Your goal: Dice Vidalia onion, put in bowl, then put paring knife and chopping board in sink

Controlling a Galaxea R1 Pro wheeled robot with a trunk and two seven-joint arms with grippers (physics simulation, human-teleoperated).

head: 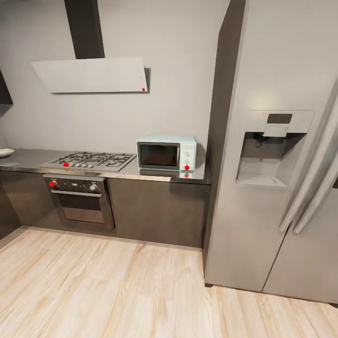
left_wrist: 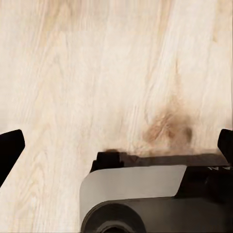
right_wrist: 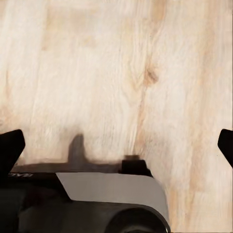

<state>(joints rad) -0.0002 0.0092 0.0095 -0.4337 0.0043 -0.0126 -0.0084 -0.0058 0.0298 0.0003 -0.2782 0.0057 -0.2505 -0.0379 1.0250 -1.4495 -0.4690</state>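
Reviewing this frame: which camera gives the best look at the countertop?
The head view. There the grey countertop runs along the wall, carrying the gas hob and the pale microwave, ending at the fridge. Both wrist views point down at the light wooden floor beside the robot's base.

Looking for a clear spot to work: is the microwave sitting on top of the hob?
No, the microwave stands on the countertop beside the hob, nearer the fridge.
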